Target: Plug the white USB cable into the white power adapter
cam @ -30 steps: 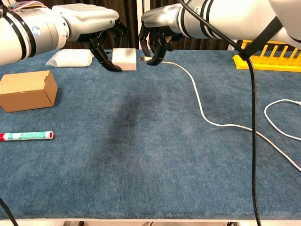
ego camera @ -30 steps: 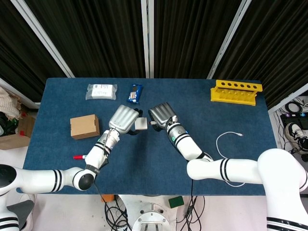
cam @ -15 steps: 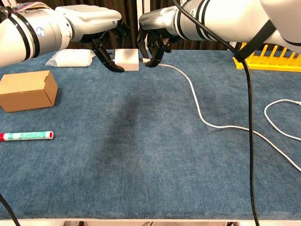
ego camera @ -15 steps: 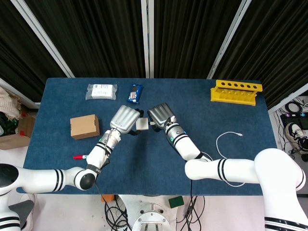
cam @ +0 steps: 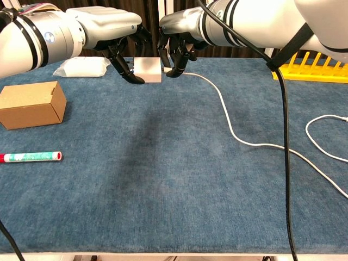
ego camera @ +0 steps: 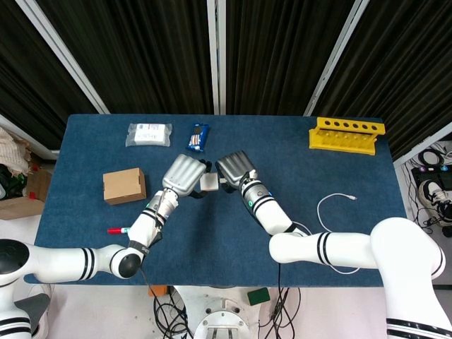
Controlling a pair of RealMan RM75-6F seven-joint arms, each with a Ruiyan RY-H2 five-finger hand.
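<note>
Black curtains behind; blue table (ego camera: pixel 339 183) bears a cardboard box (ego camera: pixel 123 186).

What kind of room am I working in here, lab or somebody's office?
Most likely a robotics lab or test cell: black curtains wall off the blue-covered table, a yellow test tube rack stands at its far corner, and loose cables lie on the floor.

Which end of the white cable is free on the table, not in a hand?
The end lying loose at the table's right side, past the curled loop. The other end is pinched by the right hand against the white power adapter.
</note>
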